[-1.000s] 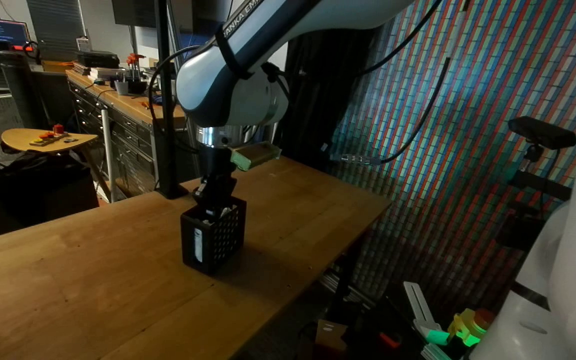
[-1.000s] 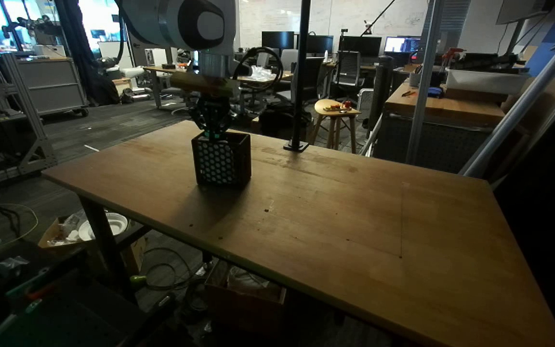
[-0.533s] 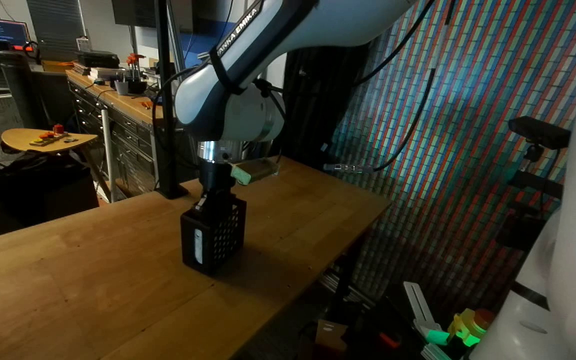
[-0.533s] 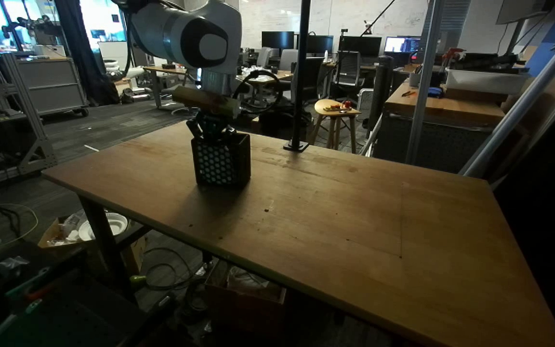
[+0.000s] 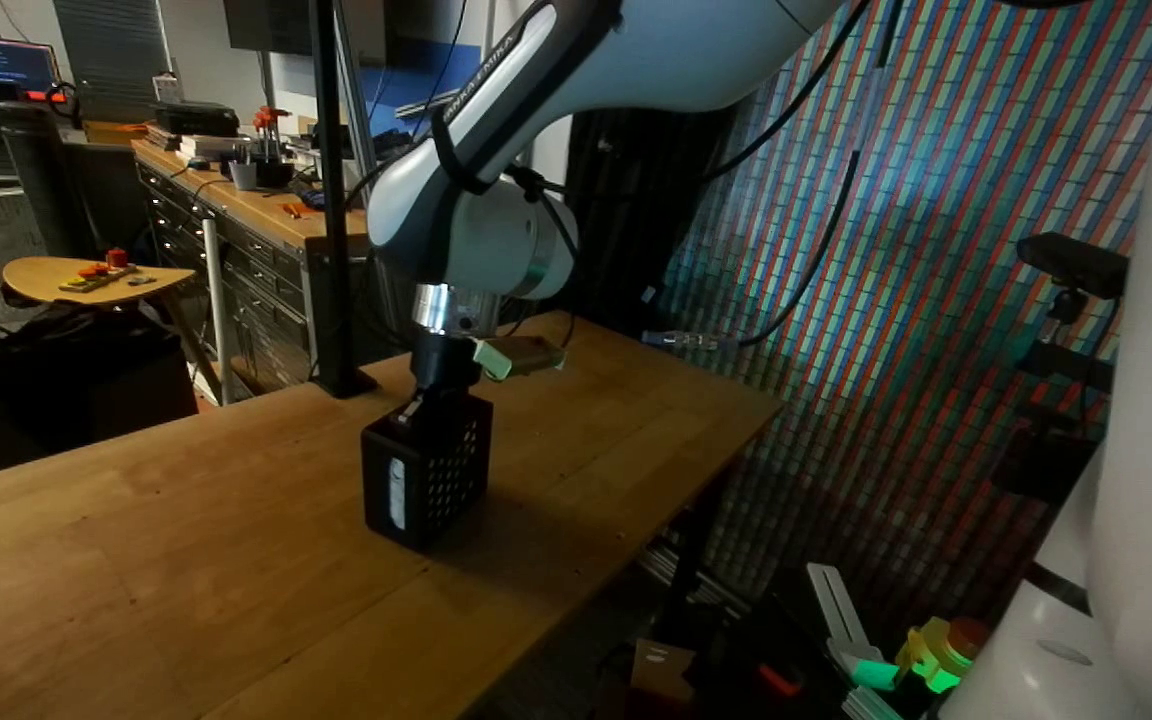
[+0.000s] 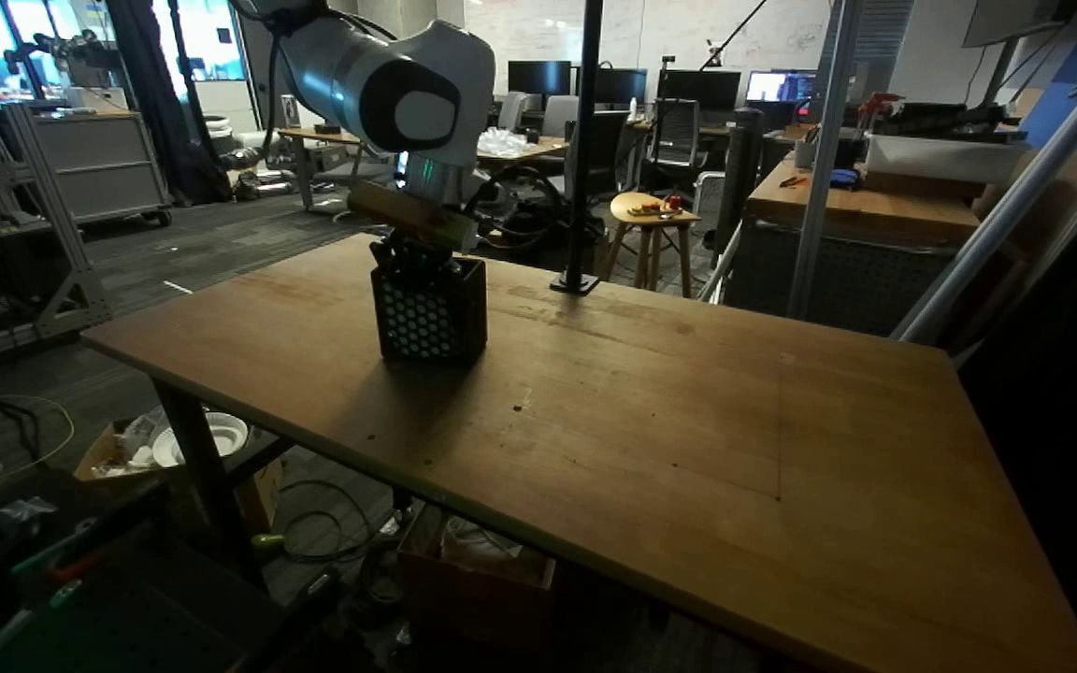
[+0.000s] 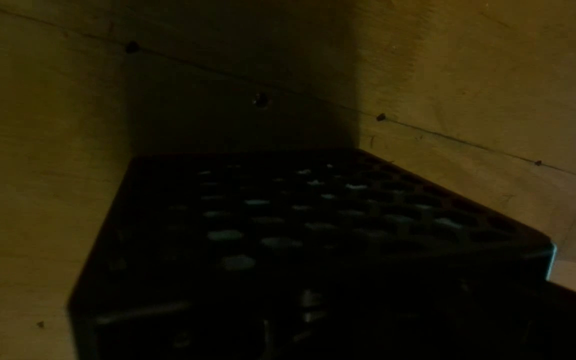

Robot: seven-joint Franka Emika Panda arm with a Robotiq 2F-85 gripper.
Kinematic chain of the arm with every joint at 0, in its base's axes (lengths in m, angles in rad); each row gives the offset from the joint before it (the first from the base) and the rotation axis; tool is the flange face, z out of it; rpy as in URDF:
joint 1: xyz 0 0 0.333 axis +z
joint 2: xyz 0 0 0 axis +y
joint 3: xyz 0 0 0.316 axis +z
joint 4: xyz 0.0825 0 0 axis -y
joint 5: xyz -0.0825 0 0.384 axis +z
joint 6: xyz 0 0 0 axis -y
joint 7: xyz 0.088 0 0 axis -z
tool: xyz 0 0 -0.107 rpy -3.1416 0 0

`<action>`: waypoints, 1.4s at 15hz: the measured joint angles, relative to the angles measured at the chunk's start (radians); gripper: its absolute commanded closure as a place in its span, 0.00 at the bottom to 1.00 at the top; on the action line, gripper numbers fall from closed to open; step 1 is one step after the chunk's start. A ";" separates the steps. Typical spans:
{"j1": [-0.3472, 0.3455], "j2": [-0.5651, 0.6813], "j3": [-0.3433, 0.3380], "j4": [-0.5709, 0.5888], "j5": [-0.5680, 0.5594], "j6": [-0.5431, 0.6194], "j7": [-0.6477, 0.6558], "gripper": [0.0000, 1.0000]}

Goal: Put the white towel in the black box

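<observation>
The black box (image 6: 476,313) stands upright on the wooden table and shows in both exterior views. My gripper (image 5: 436,408) reaches down into its top, somewhat tilted, with its fingertips hidden below the rim. The jaws are shut; whether they pinch any cloth is hidden by the box walls. Pale patches of the white towel (image 6: 419,322) show through the honeycomb holes, so it lies inside. In the wrist view the box wall (image 7: 133,200) fills the lower middle, with pale bits of towel (image 7: 225,235) behind its holes. The lowest part of that view is too dark to read.
The box rests on a wooden table (image 5: 236,590), toward the edge by a black upright post (image 5: 331,250). A post base (image 6: 574,283) is fixed to the tabletop near the box. Beyond the table stand a stool (image 6: 653,213) and a workbench (image 5: 236,215).
My gripper has gone down deeper into the box, then shifted slightly sideways and tilted. Pale cloth visible at the rim a second ago is now hidden. The box has not moved.
</observation>
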State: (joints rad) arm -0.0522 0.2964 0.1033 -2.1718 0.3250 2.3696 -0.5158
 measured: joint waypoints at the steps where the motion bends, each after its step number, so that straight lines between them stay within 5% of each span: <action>1: -0.002 0.000 0.000 0.000 0.004 0.000 -0.002 0.97; 11: -0.003 -0.075 -0.009 0.006 -0.113 -0.010 0.049 0.94; 12: -0.003 -0.087 -0.012 0.005 -0.125 -0.011 0.059 0.88; 13: -0.003 -0.099 -0.017 0.005 -0.134 -0.012 0.070 0.69; 16: -0.003 -0.130 -0.041 0.003 -0.147 -0.013 0.108 0.50; 17: -0.004 -0.139 -0.048 0.002 -0.145 -0.013 0.116 0.66; 19: -0.007 -0.154 -0.055 0.001 -0.127 -0.012 0.124 0.52; 21: -0.009 -0.162 -0.056 0.000 -0.122 -0.012 0.127 0.49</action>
State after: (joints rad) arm -0.0614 0.1342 0.0472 -2.1721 0.2032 2.3574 -0.3891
